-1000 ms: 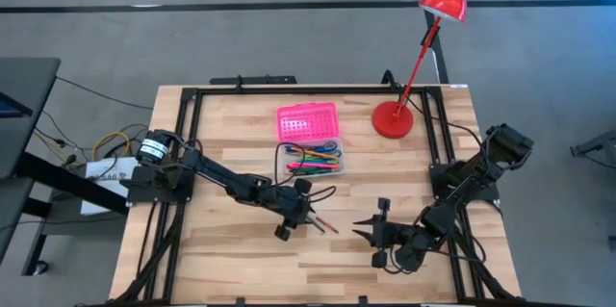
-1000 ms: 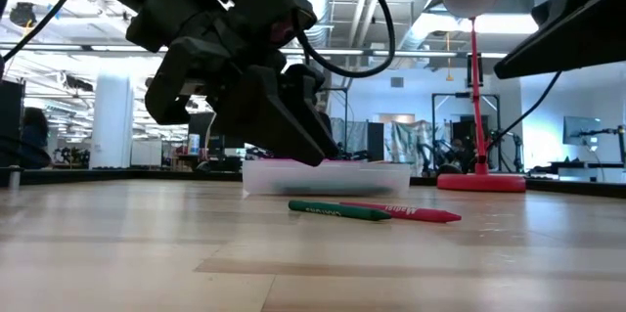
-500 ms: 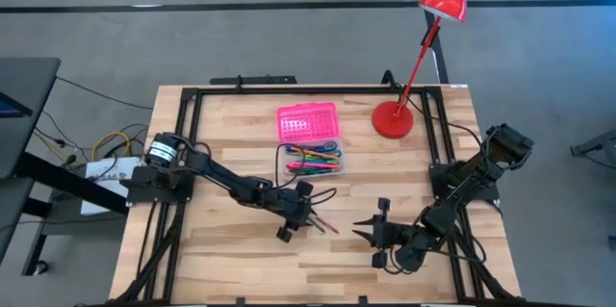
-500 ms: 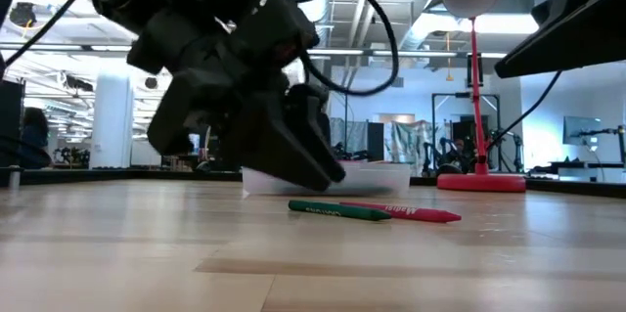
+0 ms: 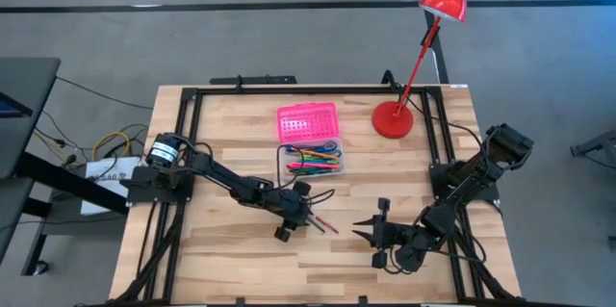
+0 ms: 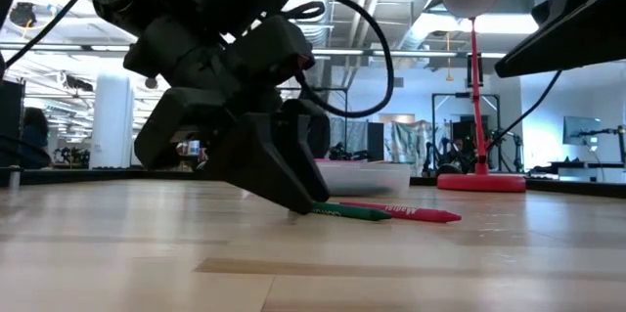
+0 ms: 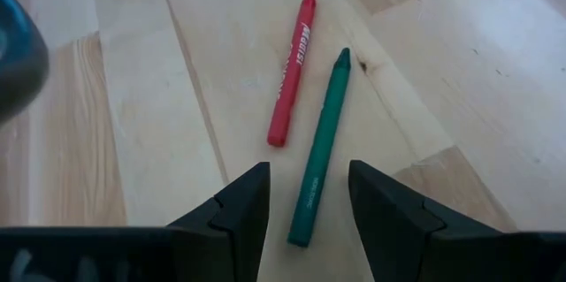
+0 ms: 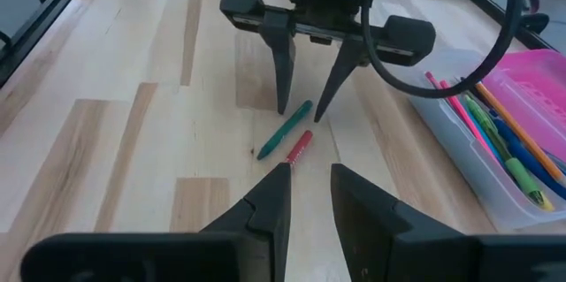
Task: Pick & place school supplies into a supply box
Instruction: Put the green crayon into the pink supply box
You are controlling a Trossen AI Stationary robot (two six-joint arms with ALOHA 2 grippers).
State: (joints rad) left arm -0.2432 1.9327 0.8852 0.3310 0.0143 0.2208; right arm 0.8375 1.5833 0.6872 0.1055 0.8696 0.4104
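Note:
A green crayon [image 7: 321, 149] and a red crayon [image 7: 290, 72] lie flat side by side on the wooden table, near the middle [image 5: 324, 223]. My left gripper [image 7: 308, 171] is open and low over them, one finger on each side of the green crayon's end [image 8: 301, 110], close to the tabletop [image 6: 303, 200]. The supply box [image 5: 310, 139] sits toward the far edge, its pink lid [image 5: 307, 121] folded back and its clear base [image 8: 495, 154] holding several coloured pens. My right gripper [image 8: 309, 171] is open and waits near the table's near right [image 5: 364, 230], pointing at the crayons.
A red desk lamp stands on its round base [image 5: 392, 119] at the far right, its arm leaning over the table edge. Black frame rails [image 5: 183, 105] border the table. A black cable [image 5: 289, 153] loops beside the box. Bare wood [image 5: 231, 259] lies along the near edge.
My left gripper has come down toward the crayons and tipped its fingers lower. Its fingertips now stand by the green crayon's end at table height. The crayons have stayed where they were.

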